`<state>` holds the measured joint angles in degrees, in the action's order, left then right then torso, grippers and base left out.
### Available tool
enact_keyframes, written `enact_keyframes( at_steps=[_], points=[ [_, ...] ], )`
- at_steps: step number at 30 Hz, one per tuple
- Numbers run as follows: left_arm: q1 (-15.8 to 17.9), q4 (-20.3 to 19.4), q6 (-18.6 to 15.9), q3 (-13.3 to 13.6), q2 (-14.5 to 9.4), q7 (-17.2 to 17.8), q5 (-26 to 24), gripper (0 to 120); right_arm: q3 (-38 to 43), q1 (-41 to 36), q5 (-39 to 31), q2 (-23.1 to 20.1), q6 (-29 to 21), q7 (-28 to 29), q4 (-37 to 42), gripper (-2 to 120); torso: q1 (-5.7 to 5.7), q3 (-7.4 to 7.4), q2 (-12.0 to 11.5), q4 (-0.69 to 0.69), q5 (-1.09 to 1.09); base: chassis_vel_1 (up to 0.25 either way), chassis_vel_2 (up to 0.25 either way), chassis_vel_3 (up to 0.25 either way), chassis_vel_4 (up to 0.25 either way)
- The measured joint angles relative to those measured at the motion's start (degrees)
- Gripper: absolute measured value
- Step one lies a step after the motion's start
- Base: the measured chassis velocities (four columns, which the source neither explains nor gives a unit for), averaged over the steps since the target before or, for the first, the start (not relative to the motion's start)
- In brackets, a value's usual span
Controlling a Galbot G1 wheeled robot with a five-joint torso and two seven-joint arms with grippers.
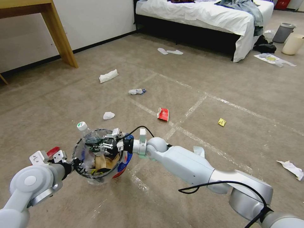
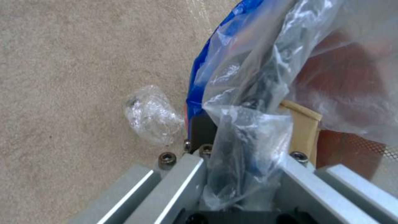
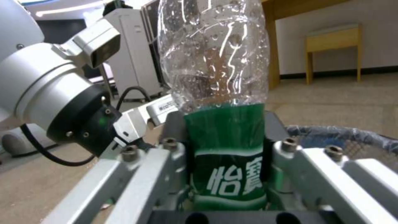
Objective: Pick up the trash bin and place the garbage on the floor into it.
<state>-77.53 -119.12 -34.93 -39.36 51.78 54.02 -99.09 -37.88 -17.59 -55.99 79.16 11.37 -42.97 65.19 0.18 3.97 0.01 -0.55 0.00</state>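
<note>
The trash bin [image 1: 95,164], round with a red base and a clear blue-edged liner, hangs just above the carpet. My left gripper [image 1: 73,163] is shut on its near rim; the left wrist view shows that gripper [image 2: 244,149] clamped over the liner and rim of the trash bin [image 2: 352,77]. My right gripper [image 1: 98,144] is over the bin's mouth, opening around a clear plastic bottle [image 1: 87,133] with a green label and white cap. The bottle [image 3: 226,155] sits between the right gripper's fingers, beside the bin rim [image 3: 344,137]. Brown paper [image 1: 103,162] lies inside. More garbage lies on the floor: a red wrapper [image 1: 163,114], white tissues [image 1: 108,115], a yellow scrap [image 1: 222,122].
More litter lies farther off: a white wad [image 1: 108,76], a crumpled piece [image 1: 136,91], a tissue [image 1: 291,168] at the right. A wooden table leg [image 1: 60,34] stands far left, a bed [image 1: 205,19] at the back, with a grey bin [image 1: 283,31] and a cream bucket [image 1: 293,43] beside it.
</note>
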Motion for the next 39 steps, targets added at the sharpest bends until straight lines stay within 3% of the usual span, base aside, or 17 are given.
enact_keyframes(
  at_steps=[5, 9, 12, 16, 18, 32, 39],
  points=[
    [0.11, 0.27, 0.01, 0.05, 0.01, 0.01, -0.02, 0, -0.11, 0.08, 0.23, 0.01, -0.78, 0.75, 0.18, 48, 0.0, 0.0, 0.0, 0.0, 0.0, 0.0, 0.0, 0.0, 0.0],
    [0.12, 0.31, 0.02, 0.05, -0.02, 0.04, -0.03, 0, -0.11, 0.13, 0.53, 0.08, -0.85, 1.18, 0.18, 59, 0.0, 0.0, 0.0, 0.0, 0.0, 0.0, 0.0, 0.0, 0.0],
    [0.06, 0.32, 0.04, -0.17, -0.27, 0.24, -0.2, 0, -0.11, 0.17, 0.62, 0.02, -0.85, 1.47, 0.18, 75, 0.0, 0.0, 0.0, 0.0, 0.0, 0.0, 0.0, 0.0, 0.0],
    [0.05, 0.34, 0.05, -0.26, -0.42, 0.38, -0.41, 0, -0.11, 0.21, 0.63, -0.02, -0.85, 1.56, 0.22, 84, 0.0, 0.0, 0.0, 0.0, 0.0, 0.0, 0.0, 0.0, 0.0],
    [0.17, 0.34, 0.06, -0.22, -0.45, 0.53, -0.57, 0, -0.11, 0.39, 0.62, -0.03, -0.85, 1.82, 0.21, 95, 0.0, 0.0, 0.0, 0.0, 0.0, 0.0, 0.0, 0.0, 0.0],
    [0.42, 0.35, 0.1, 0.05, -0.44, 1.04, -0.87, 0, 0.13, 0.72, 0.4, -0.22, -0.64, 2.67, 0.85, 100, 0.0, 0.0, 0.0, 0.0, 0.0, 0.0, 0.0, 0.0, 0.0],
    [0.3, 0.44, 0.05, -0.32, -0.99, 1.37, -1.32, 0, 4.5, 2.82, -2.6, -0.85, -0.62, 3.5, 5.23, 100, 0.0, 0.0, 0.0, 0.0, 0.0, 0.0, 0.0, 0.0, 0.0]
  ],
)
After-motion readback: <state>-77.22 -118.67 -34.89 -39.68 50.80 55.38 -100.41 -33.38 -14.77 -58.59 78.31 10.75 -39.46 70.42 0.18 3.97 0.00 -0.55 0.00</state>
